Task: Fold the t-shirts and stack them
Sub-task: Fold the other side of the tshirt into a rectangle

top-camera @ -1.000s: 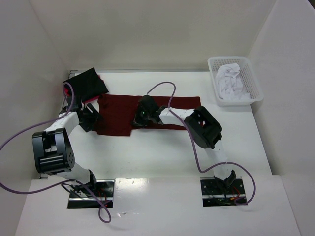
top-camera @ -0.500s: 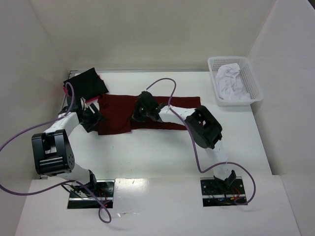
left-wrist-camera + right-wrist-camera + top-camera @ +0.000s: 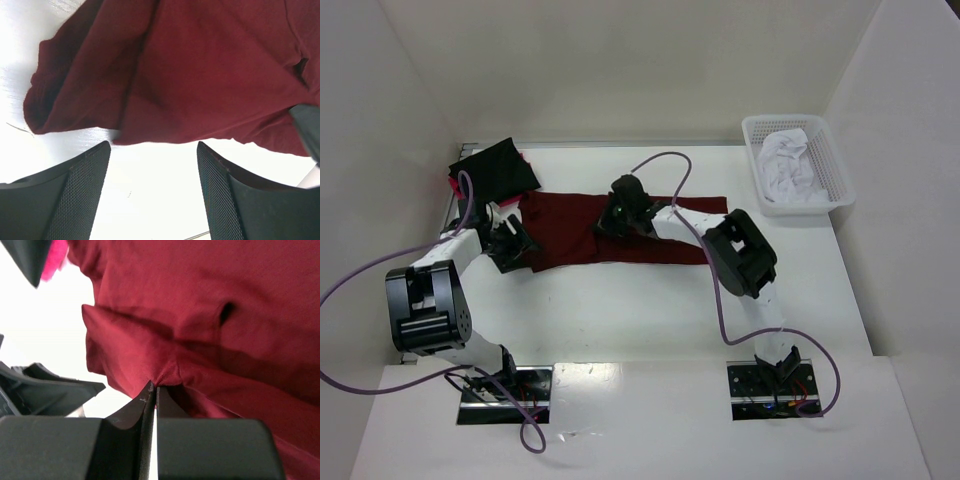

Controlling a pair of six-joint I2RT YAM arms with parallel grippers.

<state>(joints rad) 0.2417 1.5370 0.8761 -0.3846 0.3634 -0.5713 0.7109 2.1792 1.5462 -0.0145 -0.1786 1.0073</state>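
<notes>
Two pincers meet the maroon t-shirt (image 3: 560,232) spread on the bench (image 3: 620,320) — right pincer (image 3: 151,388) clamped on a pinched fold, left pincer (image 3: 151,146) agape at its left edge. Beyond that edge, the black t-shirt (image 3: 500,170) hides most of the pink t-shirt (image 3: 453,186).

The overhead view is bright and even, lit from above, with soft short shadows on the white table (image 3: 620,310) and no blur. In the left wrist view the table burns out to plain white, while the maroon shirt (image 3: 210,75) stays dark in its folds; the left gripper's fingers (image 3: 80,195) show sharp mesh. In the right wrist view the right gripper's fingers (image 3: 127,415) are soft, and the pink cloth (image 3: 54,262) at upper left is a blur against glare
</notes>
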